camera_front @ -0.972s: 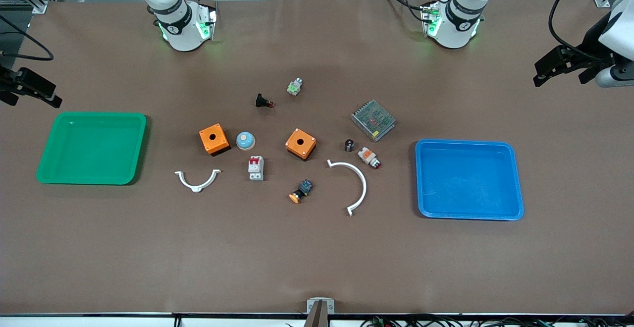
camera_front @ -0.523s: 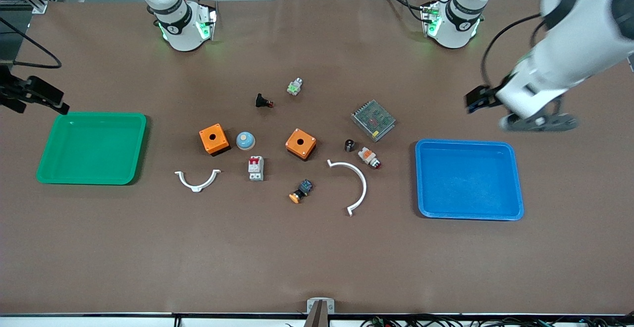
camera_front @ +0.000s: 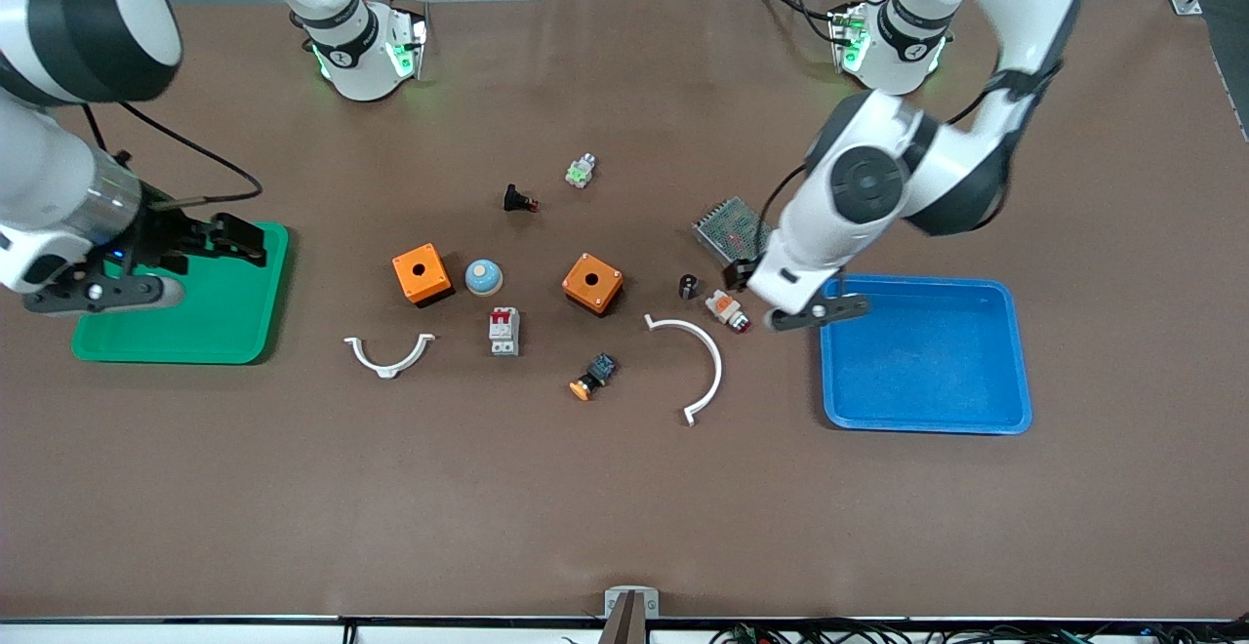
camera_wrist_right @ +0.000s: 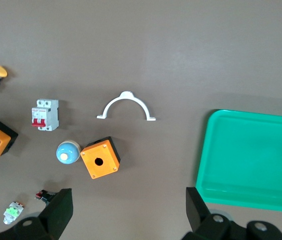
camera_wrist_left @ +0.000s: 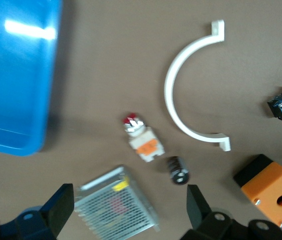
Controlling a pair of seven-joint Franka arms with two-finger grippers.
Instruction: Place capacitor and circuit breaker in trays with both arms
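The capacitor [camera_front: 689, 285], a tiny black cylinder, lies on the table between an orange box [camera_front: 592, 283] and a white-orange button [camera_front: 726, 309]. It also shows in the left wrist view [camera_wrist_left: 177, 169]. The circuit breaker [camera_front: 503, 331], white with red toggles, lies nearer the camera than a blue dome [camera_front: 483, 276], and shows in the right wrist view [camera_wrist_right: 45, 114]. My left gripper [camera_front: 745, 271] is open and empty above the grille-covered power supply [camera_wrist_left: 117, 206], next to the capacitor. My right gripper [camera_front: 234, 242] is open and empty over the green tray's inner edge [camera_front: 278, 283].
A blue tray [camera_front: 1015, 351] sits toward the left arm's end. Two white arc brackets [camera_front: 389, 356] [camera_front: 705, 371], a second orange box [camera_front: 421, 273], an orange-capped button [camera_front: 591, 378], a black pushbutton [camera_front: 519, 199] and a green-lit part [camera_front: 581, 171] lie mid-table.
Both arms have swung in from the table's ends. The left gripper moved to above the power supply; the right gripper moved over the green tray. No object has moved.
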